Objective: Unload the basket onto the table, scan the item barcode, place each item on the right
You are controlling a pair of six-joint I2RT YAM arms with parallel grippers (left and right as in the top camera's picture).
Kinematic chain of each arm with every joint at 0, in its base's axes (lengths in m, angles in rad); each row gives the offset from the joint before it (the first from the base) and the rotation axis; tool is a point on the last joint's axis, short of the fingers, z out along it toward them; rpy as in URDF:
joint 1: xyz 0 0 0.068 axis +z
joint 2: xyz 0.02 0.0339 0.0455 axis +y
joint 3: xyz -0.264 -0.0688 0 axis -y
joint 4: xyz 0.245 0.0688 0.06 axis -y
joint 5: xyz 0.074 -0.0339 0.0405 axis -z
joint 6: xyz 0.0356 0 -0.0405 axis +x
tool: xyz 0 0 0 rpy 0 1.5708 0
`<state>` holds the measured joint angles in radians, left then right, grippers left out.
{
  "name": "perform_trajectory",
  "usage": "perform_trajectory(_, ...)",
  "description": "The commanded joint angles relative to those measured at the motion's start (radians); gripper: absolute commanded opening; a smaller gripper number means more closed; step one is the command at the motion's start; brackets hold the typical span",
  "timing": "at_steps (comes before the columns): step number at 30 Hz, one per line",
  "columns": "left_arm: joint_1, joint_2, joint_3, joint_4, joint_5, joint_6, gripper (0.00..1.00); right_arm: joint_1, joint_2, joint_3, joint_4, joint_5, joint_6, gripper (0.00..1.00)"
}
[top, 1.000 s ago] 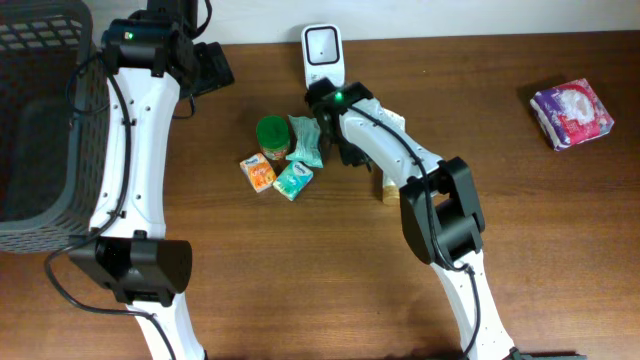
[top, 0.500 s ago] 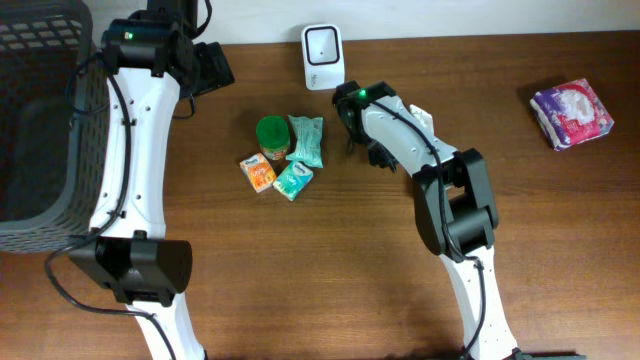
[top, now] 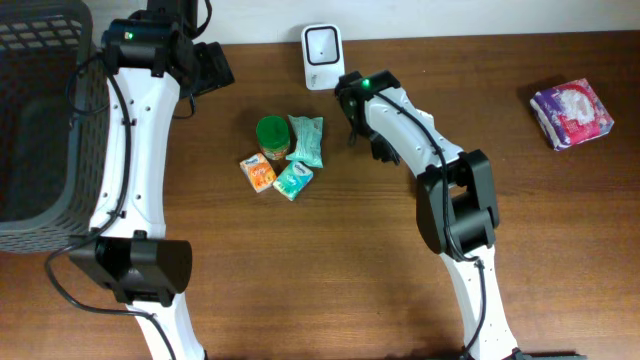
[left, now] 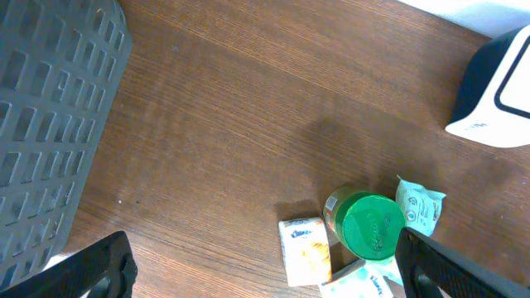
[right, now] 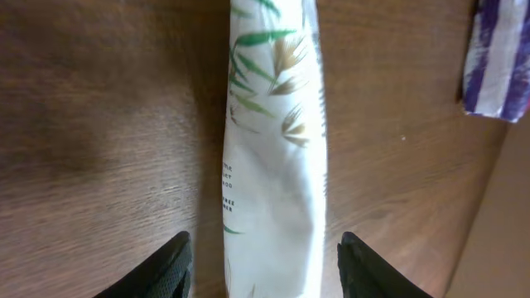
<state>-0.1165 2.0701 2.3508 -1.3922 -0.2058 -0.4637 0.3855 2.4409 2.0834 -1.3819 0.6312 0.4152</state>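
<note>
Since a second ago the right arm has swung away from the small pile. Its wrist is now further right and farther from the white scanner [top: 322,44] at the back of the bench [top: 300,280]. Nearest me in the pile lie an orange packet [top: 259,173] and a teal packet [top: 293,180], touching each other. Just behind them are a green-lidded can [top: 272,135] and a second teal pouch [top: 307,141]. To the right of these hangs the right gripper [right: 263,240] with its jaws parted. A long white pouch [right: 273,165] printed with green leaves runs between the fingers [right: 161,269]. Bare wood shows on either side of it, so neither finger touches it. From above, the arm hides this pouch. Well off to the right lies a purple pack [top: 571,113]. At the back left, the left gripper [left: 261,248] hangs spread wide over the bench, holding nothing, beside the dark basket [top: 40,120].
</note>
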Motion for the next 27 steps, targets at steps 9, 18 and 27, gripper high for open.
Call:
perform_trajectory(9,-0.001,0.006,-0.002,-0.001,0.0,0.01,0.99,-0.075,0.003,-0.091,0.108,-0.05,-0.1,0.43)
perform_trajectory(18,-0.001,0.006,-0.002,-0.001,0.0,0.01,0.99,-0.144,0.002,-0.086,0.141,-0.333,-0.182,0.04)
perform_trajectory(27,-0.001,0.006,-0.002,-0.001,0.0,0.01,0.99,-0.177,0.0,0.213,-0.106,-1.011,-0.37,0.04)
